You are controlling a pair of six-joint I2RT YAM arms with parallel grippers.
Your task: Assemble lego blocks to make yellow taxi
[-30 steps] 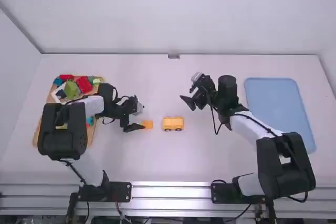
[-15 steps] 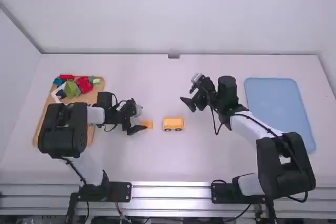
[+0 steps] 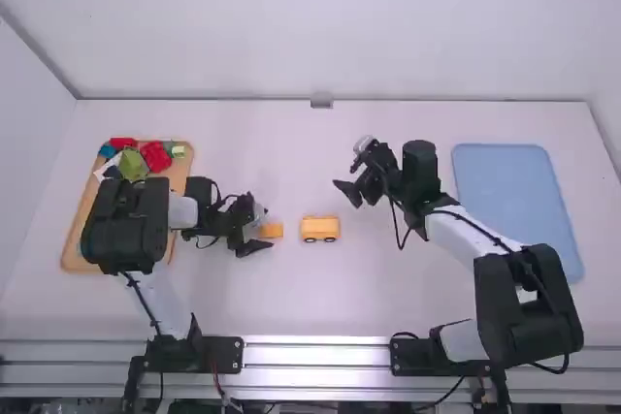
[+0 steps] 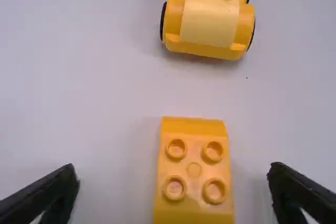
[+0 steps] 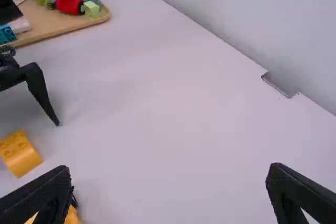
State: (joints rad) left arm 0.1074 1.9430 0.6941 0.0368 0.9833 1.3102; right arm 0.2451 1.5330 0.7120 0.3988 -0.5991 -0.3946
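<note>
The block lies on the tabletop near the car, between the wide-spread fingers of the left end effector and apart from both. The right end effector, also wide, hangs beyond the car. The left arm covers part of the wooden tray of coloured pieces; the blue tray lies far right.

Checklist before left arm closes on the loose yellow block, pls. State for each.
1. Left gripper open: ok.
2. Loose yellow block between its fingers: ok, with a gap on both sides.
3. Block studs facing up: ok.
4. Yellow wheeled piece on its wheels, apart from the block: ok.
5. Right gripper open and empty, away from the block: ok.
6. Left fingers low enough to grip: ok.
</note>
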